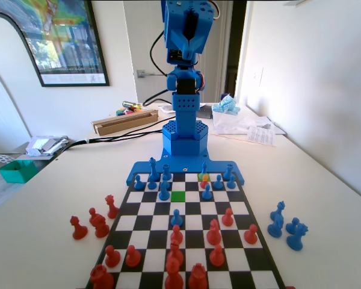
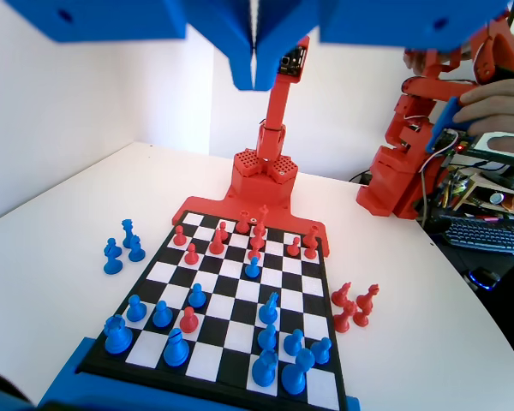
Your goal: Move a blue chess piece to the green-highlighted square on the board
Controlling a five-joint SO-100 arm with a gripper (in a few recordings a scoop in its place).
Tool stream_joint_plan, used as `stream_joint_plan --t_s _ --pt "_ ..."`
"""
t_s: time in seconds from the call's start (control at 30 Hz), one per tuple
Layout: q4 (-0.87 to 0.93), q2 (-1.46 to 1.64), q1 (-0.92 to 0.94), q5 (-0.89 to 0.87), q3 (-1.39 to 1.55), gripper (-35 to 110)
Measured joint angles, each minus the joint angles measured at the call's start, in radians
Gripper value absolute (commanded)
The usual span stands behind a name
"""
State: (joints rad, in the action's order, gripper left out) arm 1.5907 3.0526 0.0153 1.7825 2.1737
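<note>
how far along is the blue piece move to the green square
Nothing looks done yet: the green-highlighted square is bare. The blue chess piece stands on its yellow-marked square in the back row. Nothing is in hand: the gripper hangs high above the board, jaws together and holding nothing. Left: descend, grasp the piece, carry it over, set it down.

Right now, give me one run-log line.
gripper: shut, raised above the board | blue chess piece: on yellow square | green-highlighted square: empty
</note>
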Motion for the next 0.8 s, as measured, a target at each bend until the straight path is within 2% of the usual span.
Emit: stream_joint_plan --t_s 0.3,0.6,0.8 --pt "0.0 -0.008 -0.009 0.005 0.0 1" --pt "0.035 -0.232 -0.009 -0.158 -0.179 1" --pt "0.058 -0.43 -0.009 -0.362 -0.316 1"
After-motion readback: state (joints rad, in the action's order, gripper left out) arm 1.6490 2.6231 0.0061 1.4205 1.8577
